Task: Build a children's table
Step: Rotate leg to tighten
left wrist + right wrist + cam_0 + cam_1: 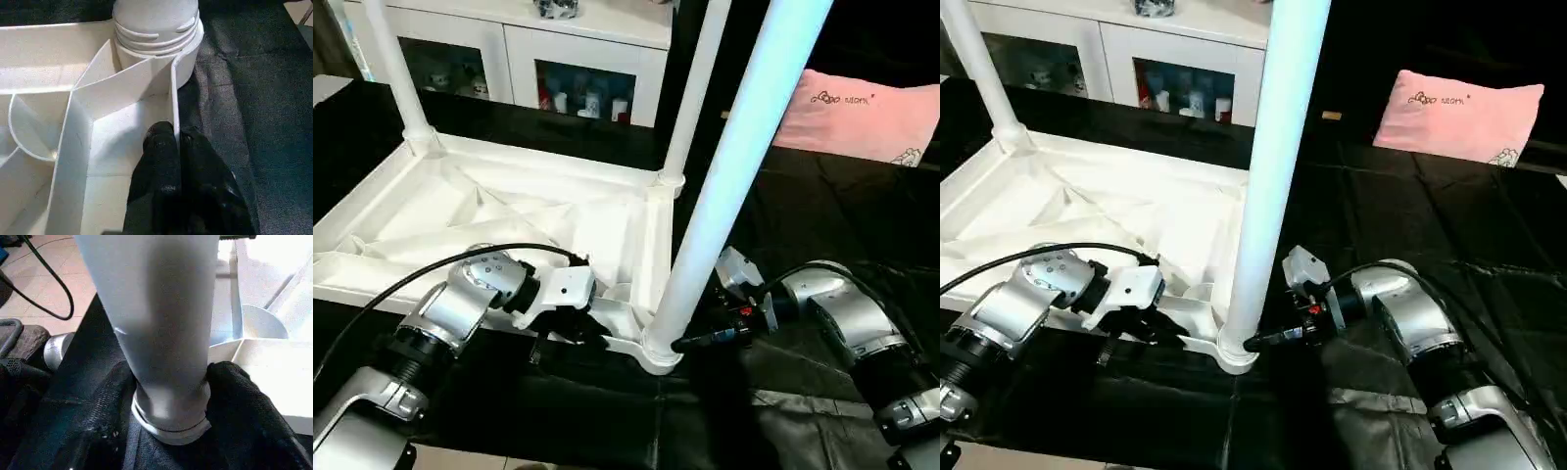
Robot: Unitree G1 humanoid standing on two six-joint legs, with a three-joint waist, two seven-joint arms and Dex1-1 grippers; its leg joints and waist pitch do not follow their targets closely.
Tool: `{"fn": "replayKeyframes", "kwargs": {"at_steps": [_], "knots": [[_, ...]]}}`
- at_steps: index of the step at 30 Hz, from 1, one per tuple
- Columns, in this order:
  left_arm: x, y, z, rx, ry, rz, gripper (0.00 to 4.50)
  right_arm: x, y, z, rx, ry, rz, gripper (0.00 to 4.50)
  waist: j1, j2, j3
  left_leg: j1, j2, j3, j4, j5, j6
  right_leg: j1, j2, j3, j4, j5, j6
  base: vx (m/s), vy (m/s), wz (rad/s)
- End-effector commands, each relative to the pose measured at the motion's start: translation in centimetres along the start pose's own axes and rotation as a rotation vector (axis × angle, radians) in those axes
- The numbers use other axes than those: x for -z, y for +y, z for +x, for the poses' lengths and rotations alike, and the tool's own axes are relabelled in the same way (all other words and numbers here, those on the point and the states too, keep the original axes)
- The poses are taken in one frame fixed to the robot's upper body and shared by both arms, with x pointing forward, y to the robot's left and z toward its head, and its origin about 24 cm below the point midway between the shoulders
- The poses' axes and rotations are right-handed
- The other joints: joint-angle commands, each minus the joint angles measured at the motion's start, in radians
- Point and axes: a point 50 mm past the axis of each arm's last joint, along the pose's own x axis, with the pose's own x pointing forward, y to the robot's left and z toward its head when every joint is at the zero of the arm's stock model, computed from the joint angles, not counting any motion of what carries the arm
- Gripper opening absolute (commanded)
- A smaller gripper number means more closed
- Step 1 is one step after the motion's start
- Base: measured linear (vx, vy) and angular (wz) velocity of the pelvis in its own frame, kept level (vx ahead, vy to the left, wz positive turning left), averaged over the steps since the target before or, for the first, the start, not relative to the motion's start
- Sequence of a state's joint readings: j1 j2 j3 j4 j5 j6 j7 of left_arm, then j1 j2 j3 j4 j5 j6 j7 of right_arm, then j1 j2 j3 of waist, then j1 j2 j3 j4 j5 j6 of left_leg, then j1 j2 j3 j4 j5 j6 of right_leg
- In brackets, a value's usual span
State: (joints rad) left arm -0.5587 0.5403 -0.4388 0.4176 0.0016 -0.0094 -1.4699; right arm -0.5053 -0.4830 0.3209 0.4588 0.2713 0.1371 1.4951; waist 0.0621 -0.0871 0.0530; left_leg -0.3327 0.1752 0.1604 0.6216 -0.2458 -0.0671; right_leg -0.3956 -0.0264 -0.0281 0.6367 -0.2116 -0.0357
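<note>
Seating the near right leg (724,186) in its corner socket (658,351) looks like the step in hand. The upturned tabletop (460,211) lies on the black desk (1410,225), two far legs already standing. The left claw (178,147) is pinched tight on the near rim; the right claw (171,382) wraps the leg's base, half-open. Next it probably needs twisting home.

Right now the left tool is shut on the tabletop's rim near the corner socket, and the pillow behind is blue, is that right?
Not quite: the pillow is pink, as the left eye view shows. The left tool is shut on the tabletop's rim near the corner socket.
</note>
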Motion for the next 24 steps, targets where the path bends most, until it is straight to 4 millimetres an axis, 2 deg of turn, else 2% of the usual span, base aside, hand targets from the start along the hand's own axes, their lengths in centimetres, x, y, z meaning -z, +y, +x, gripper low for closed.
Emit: {"fn": "replayKeyframes", "kwargs": {"at_steps": [1,9,10,13,14,15,16,17,18,19,20,21,22,23,24], "knots": [[0.3,-0.6,1.3,0.086,0.047,0.016,0.00,-0.4,-0.2,-0.1,-0.007,-0.020,-0.004,2.07,0.002,0.002,-0.056,-0.007,0.058,-0.010,-0.074,-0.006,0.058,0.057,-0.113,0.053,-0.070,-0.101,-0.242,0.000,0.000,0.00],[0.5,-0.5,1.5,0.058,0.038,0.001,0.00,0.1,0.4,0.5,-0.026,-0.055,0.021,1.79,0.002,0.007,-0.054,-0.007,0.060,-0.010,-0.075,-0.028,0.051,0.057,-0.113,0.052,-0.075,-0.123,-0.238,0.000,0.000,0.00],[0.7,-0.5,1.5,0.043,0.035,-0.016,0.00,0.3,0.7,0.6,-0.025,-0.070,0.032,1.72,0.003,0.011,-0.055,-0.005,0.060,-0.010,-0.075,-0.036,0.047,0.055,-0.113,0.051,-0.075,-0.133,-0.237,0.000,0.000,0.00],[0.9,-0.1,1.4,-0.034,0.015,-0.086,0.00,0.6,1.2,0.8,0.015,-0.126,0.072,1.57,0.001,0.014,-0.053,-0.005,0.060,-0.011,-0.078,-0.043,0.041,0.056,-0.113,0.050,-0.077,-0.124,-0.240,0.000,0.000,0.00],[0.9,0.1,1.5,-0.076,-0.009,-0.116,0.00,0.7,1.3,0.9,0.048,-0.154,0.083,1.45,0.004,0.020,-0.053,-0.004,0.060,-0.012,-0.078,-0.050,0.038,0.056,-0.114,0.050,-0.079,-0.135,-0.236,0.000,0.000,0.00],[0.9,0.2,1.5,-0.086,-0.015,-0.123,0.00,0.7,1.3,0.9,0.057,-0.161,0.086,1.34,0.002,0.016,-0.052,-0.004,0.061,-0.011,-0.079,-0.059,0.034,0.056,-0.113,0.051,-0.081,-0.145,-0.233,0.000,0.000,0.00],[0.8,0.3,1.5,-0.101,-0.025,-0.134,0.00,0.8,1.3,1.0,0.070,-0.171,0.089,1.28,0.000,0.015,-0.049,-0.002,0.060,-0.011,-0.080,-0.086,0.031,0.053,-0.113,0.049,-0.087,-0.197,-0.228,0.000,0.000,0.00],[0.6,0.5,1.6,-0.143,-0.064,-0.172,0.00,1.1,1.3,1.2,0.137,-0.189,0.099,1.24,0.001,0.023,-0.046,-0.001,0.058,-0.012,-0.082,-0.117,0.021,0.052,-0.116,0.050,-0.095,-0.272,-0.212,0.000,0.000,0.00],[0.2,1.0,1.7,-0.209,-0.105,-0.216,0.00,1.4,1.1,1.6,0.237,-0.212,0.106,1.17,-0.002,0.024,-0.043,0.002,0.057,-0.012,-0.083,-0.152,0.012,0.047,-0.114,0.047,-0.105,-0.343,-0.191,0.000,0.000,0.00],[0.2,1.0,1.7,-0.209,-0.105,-0.216,0.00,1.4,1.1,1.6,0.237,-0.212,0.106,1.06,-0.003,0.022,-0.042,0.000,0.057,-0.014,-0.086,-0.162,0.006,0.048,-0.114,0.047,-0.107,-0.375,-0.177,0.000,0.000,0.00],[-0.3,1.5,1.9,-0.269,-0.140,-0.257,0.00,1.8,0.7,2.1,0.367,-0.216,0.124,0.95,-0.010,0.022,-0.043,-0.005,0.056,-0.019,-0.090,-0.170,-0.002,0.051,-0.114,0.045,-0.107,-0.414,-0.156,0.000,0.000,0.00],[-0.4,1.6,1.9,-0.271,-0.141,-0.259,0.00,1.8,0.7,2.2,0.374,-0.217,0.124,0.88,-0.017,0.022,-0.045,-0.009,0.054,-0.023,-0.093,-0.166,-0.010,0.054,-0.114,0.040,-0.109,-0.433,-0.137,0.000,0.000,0.00],[-0.6,1.8,1.9,-0.292,-0.152,-0.274,0.00,1.8,0.6,2.5,0.418,-0.229,0.129,0.83,-0.017,0.022,-0.045,-0.009,0.054,-0.023,-0.093,-0.166,-0.010,0.054,-0.114,0.040,-0.109,-0.433,-0.137,0.000,0.000,0.00],[-1.1,2.1,2.1,-0.323,-0.171,-0.302,0.00,1.8,0.6,3.1,0.483,-0.245,0.161,0.75,-0.027,0.023,-0.048,-0.015,0.054,-0.025,-0.094,-0.148,-0.006,0.058,-0.115,0.040,-0.110,-0.415,-0.126,0.000,0.000,0.00],[-1.5,2.3,2.3,-0.347,-0.189,-0.323,0.00,1.8,0.5,3.6,0.525,-0.254,0.187,0.65,-0.028,0.021,-0.049,-0.010,0.053,-0.022,-0.090,-0.131,0.001,0.053,-0.115,0.042,-0.109,-0.388,-0.133,0.000,0.000,0.00]]}}
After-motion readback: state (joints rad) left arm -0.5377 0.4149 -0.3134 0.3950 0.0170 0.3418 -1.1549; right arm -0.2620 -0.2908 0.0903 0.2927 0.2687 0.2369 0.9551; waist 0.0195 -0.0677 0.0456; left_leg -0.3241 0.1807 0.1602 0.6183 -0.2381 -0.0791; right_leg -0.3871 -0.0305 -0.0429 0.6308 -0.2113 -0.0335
